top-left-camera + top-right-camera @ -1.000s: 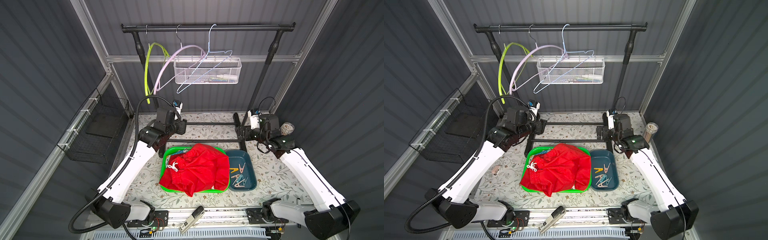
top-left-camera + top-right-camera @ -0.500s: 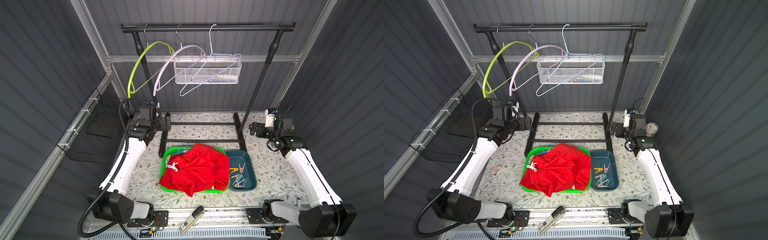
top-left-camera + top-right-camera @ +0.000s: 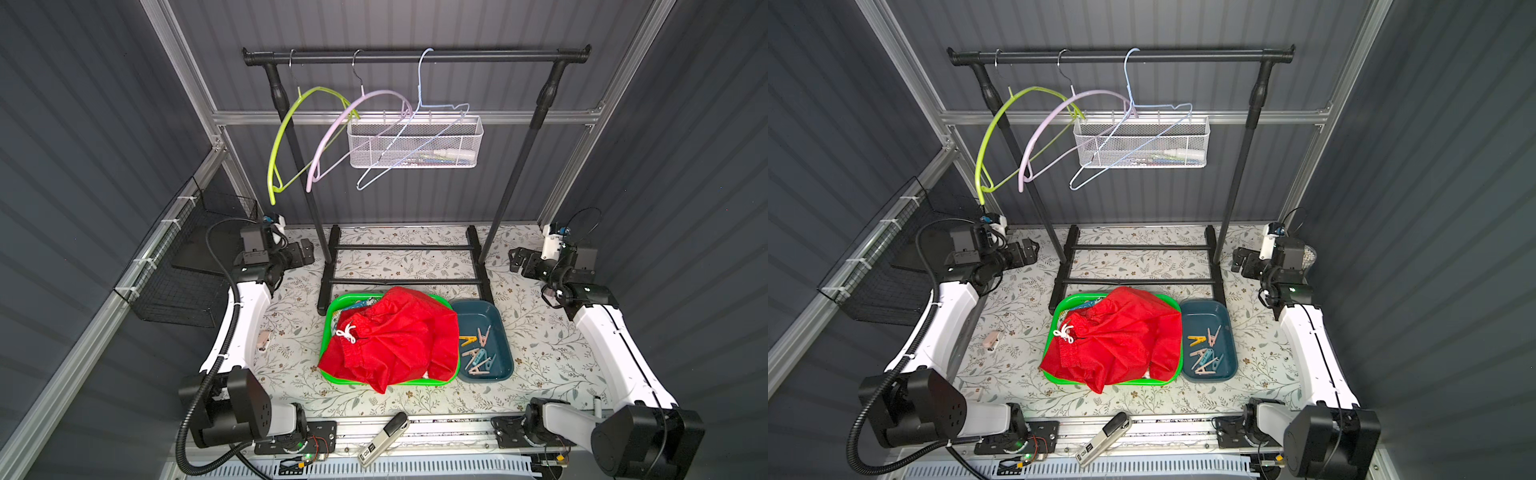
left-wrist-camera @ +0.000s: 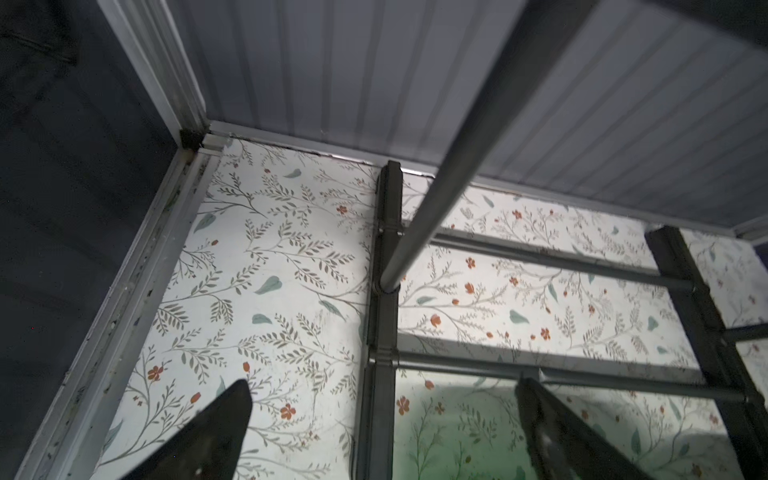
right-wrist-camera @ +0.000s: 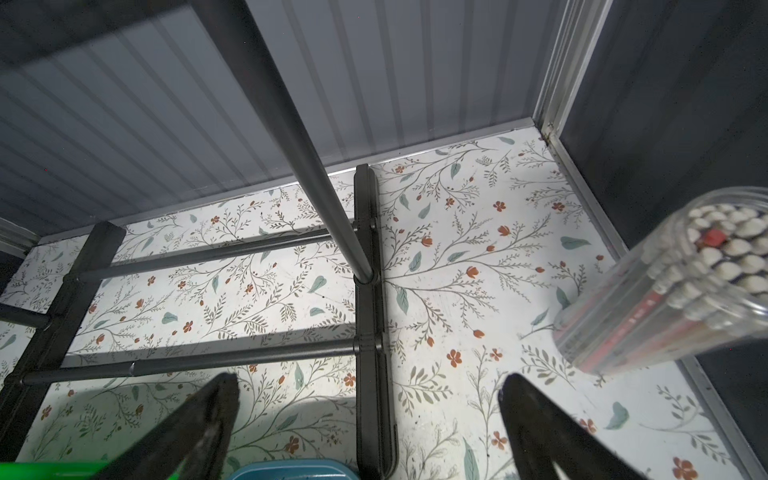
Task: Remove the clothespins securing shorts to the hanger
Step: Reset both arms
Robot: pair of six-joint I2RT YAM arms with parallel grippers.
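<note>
My left gripper (image 4: 382,386) and right gripper (image 5: 370,380) gape empty; hangers (image 3: 376,92) bare, shorts (image 3: 399,332) dropped, clothespins (image 3: 478,353) in blue tray (image 3: 505,345): unpinning looks finished, next just park.

The floral bench (image 3: 374,266) carries a black clothes rack's feet (image 3: 328,270), a green tray (image 3: 328,332) just beside a teal tray (image 3: 482,316), two small pale things lying apart, and a clear pencil jar (image 5: 673,291).

Red shorts (image 3: 395,332) lay heaped over green tray (image 3: 327,332); loose beige, blue, yellow clothespins (image 3: 478,353) lay in teal tray (image 3: 500,324).
</note>
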